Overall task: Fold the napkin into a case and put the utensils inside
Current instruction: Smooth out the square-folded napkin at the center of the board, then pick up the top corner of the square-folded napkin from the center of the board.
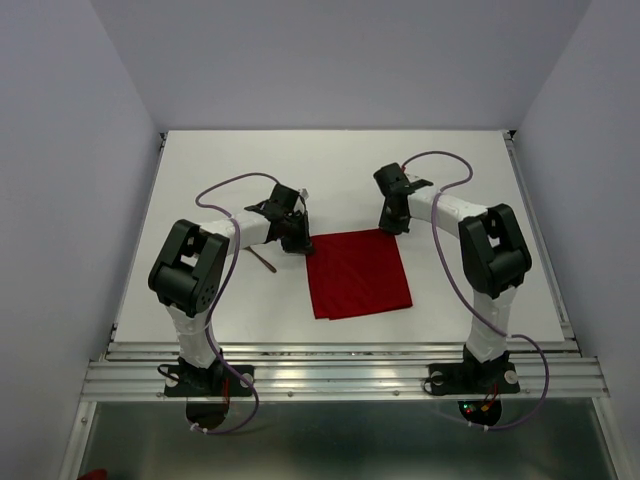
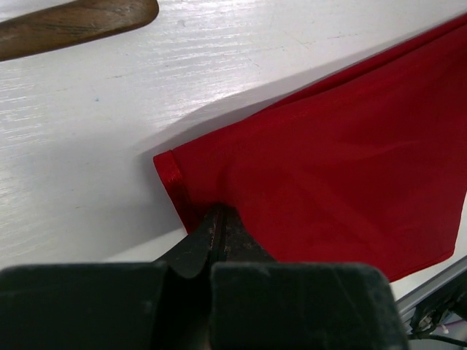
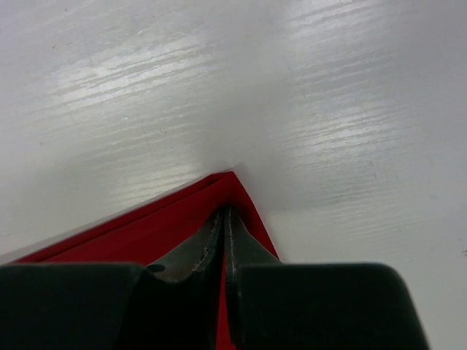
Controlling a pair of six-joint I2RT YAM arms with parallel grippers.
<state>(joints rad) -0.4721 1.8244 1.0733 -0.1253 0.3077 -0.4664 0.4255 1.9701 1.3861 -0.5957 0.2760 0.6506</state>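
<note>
At far corners of napkin, left tool and right tool pinch.

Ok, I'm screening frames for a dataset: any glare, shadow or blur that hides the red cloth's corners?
Top view: even light, sharp, napkin fully readable. Left wrist view: streaky glare on the table, a dark shadow along the napkin's edge, left gripper blurred at the corner. Right wrist view: similar glare, right gripper out of focus, corner tip visible.

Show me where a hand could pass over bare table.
Crowded: far corners of the napkin, pinched by left gripper and right gripper, utensil beside the left. Free: the table strip beyond them, and the narrower one between napkin and front rail.
</note>
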